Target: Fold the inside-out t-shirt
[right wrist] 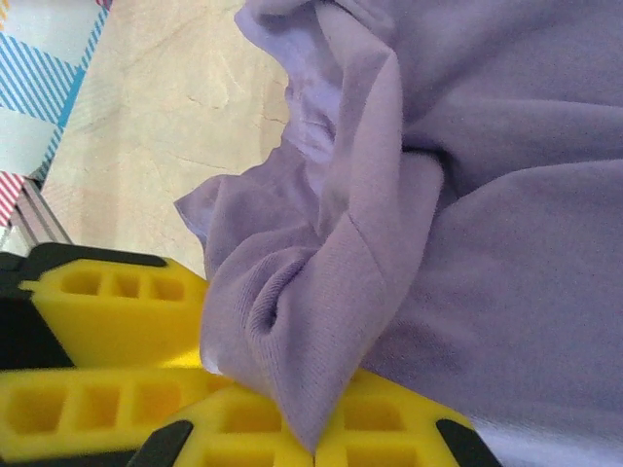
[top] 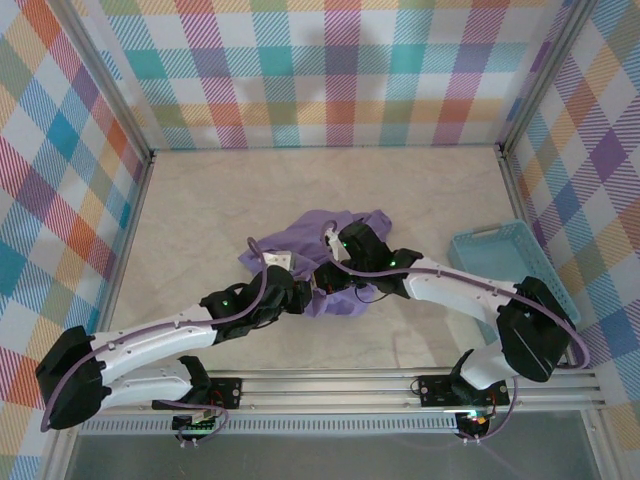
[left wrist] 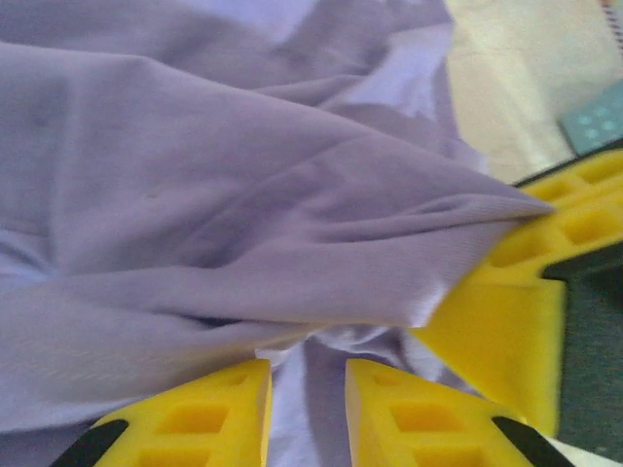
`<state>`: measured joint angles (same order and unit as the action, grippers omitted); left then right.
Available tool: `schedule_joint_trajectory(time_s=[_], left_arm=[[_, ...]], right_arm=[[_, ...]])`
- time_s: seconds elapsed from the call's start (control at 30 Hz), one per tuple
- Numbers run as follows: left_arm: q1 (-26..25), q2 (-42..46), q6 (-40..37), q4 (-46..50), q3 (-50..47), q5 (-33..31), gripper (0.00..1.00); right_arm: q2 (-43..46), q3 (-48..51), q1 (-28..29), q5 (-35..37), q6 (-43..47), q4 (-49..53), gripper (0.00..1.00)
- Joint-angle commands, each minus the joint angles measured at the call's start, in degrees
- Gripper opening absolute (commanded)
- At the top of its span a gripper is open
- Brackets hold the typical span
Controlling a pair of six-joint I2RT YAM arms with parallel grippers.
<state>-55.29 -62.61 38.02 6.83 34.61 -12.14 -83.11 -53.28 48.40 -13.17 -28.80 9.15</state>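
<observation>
The inside-out t-shirt (top: 340,228) is a lavender heap crumpled in the middle of the table. Both grippers meet at its near edge. In the right wrist view my right gripper (right wrist: 316,446) is shut on a bunched fold of the t-shirt (right wrist: 321,321), which rises in a peak from between the yellow fingers. In the left wrist view my left gripper (left wrist: 309,394) stands with its yellow fingers (left wrist: 200,418) a little apart, thin cloth of the t-shirt (left wrist: 243,195) lying in the gap. The right gripper's yellow fingers (left wrist: 511,292) pinch a cloth ridge just to the right.
A light blue plastic basket (top: 510,262) stands at the right edge of the table. Checked walls close in the left, back and right. Bare beige table (top: 300,180) lies behind and to the left of the heap. The left gripper's fingers (right wrist: 107,311) crowd close beside the right gripper.
</observation>
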Motion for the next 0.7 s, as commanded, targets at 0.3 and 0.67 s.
schedule_joint_trajectory(time_s=[0.3, 0.67], left_arm=[[1.9, -8.5, -1.9, -13.0, -1.0, 4.5, 0.37], [3.1, -20.1, -1.4, -12.8, 4.6, 5.4, 0.20]], right_arm=[[4.3, 3.2, -1.3, -1.4, -2.4, -3.2, 0.00], [-0.9, 10.0, -9.8, -0.1, -7.1, -5.4, 0.12]])
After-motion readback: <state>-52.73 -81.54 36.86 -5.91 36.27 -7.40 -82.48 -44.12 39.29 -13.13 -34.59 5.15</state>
